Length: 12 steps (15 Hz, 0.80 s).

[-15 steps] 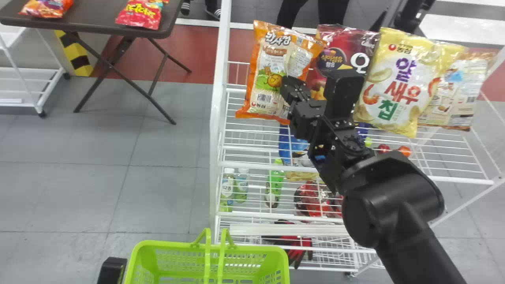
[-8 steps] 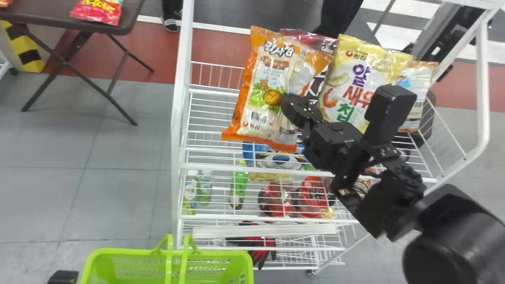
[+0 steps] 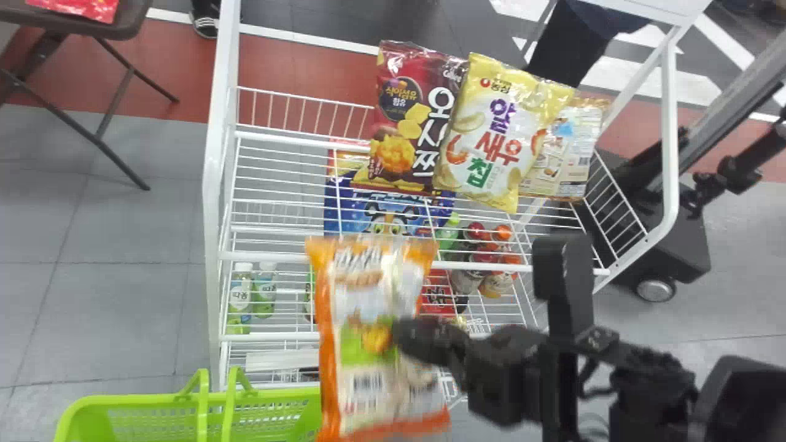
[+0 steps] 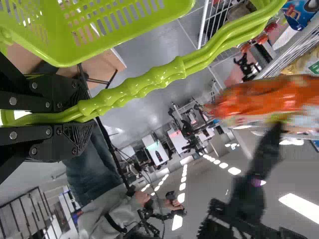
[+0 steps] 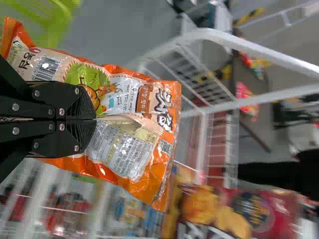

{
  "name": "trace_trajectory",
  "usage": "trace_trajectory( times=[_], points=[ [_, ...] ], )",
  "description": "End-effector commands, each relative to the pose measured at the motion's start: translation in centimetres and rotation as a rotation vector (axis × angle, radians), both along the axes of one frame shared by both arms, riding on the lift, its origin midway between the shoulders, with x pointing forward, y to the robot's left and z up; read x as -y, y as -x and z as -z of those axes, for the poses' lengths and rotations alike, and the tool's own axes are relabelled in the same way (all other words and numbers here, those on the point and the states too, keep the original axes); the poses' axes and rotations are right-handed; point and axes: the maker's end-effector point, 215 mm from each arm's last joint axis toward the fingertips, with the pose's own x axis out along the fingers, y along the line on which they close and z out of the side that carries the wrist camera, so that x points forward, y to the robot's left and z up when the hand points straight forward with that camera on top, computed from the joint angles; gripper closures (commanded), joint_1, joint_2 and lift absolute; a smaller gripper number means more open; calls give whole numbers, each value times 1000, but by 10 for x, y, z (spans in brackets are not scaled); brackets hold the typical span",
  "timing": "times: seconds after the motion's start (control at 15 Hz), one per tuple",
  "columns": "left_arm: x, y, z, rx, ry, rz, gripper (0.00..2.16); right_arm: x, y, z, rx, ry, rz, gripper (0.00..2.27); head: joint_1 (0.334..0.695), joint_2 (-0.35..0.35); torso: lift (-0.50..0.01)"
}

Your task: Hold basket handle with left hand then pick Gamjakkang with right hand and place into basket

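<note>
In the head view my right gripper [image 3: 408,337] is shut on the orange Gamjakkang bag [image 3: 350,294], held just right of the green basket [image 3: 147,399] and in front of the rack's lower shelves. The right wrist view has the bag [image 5: 124,144] pinched at its middle between the closed fingers of the right gripper [image 5: 94,119]. My left gripper [image 4: 82,117] is closed around the green basket handle [image 4: 144,84] in the left wrist view, beside the basket [image 4: 99,30].
A white wire rack [image 3: 216,184] stands right of the basket. Its top holds a dark red snack bag [image 3: 405,123] and a yellow one [image 3: 491,135]; bottles [image 3: 252,294] stand lower. A dark table [image 3: 126,18] is at the far left.
The right gripper has brought the orange bag from the rack's top down toward the basket, while the head view has shifted rightward. The basket now appears farther left.
</note>
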Motion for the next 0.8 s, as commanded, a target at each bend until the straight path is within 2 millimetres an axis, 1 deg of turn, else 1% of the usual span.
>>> trace_trajectory(
  times=[0.0, 0.07, 0.2, 0.4, 0.53, 0.6, 0.73],
  points=[
    [0, 0, 1, -2, -1, -3, 2064, -5, 56, 33, -201, -12, -35, 2246, 695, -350, -20],
    [1, 0, 0, -1, 0, -3, 2064, -9, 75, 43, -265, -20, -47, 2246, 695, -350, -20],
    [0, 0, 1, -2, -2, -5, 2064, -17, 83, 53, -296, -29, -53, 2246, 695, -350, -20],
    [2, -1, 1, -5, -3, -3, 2064, -36, 99, 83, -371, -26, -85, 2246, 695, -350, -20],
    [2, -1, 1, -13, -4, -2, 2064, -54, 114, 105, -436, -37, -120, 2246, 695, -350, -20],
    [2, -1, 1, -13, -4, -2, 2064, -66, 113, 114, -434, -44, -134, 2246, 695, -350, -20],
    [1, -1, 1, -13, -6, -2, 2064, -85, 87, 121, -360, -77, -124, 2246, 695, -350, -20]
  ],
)
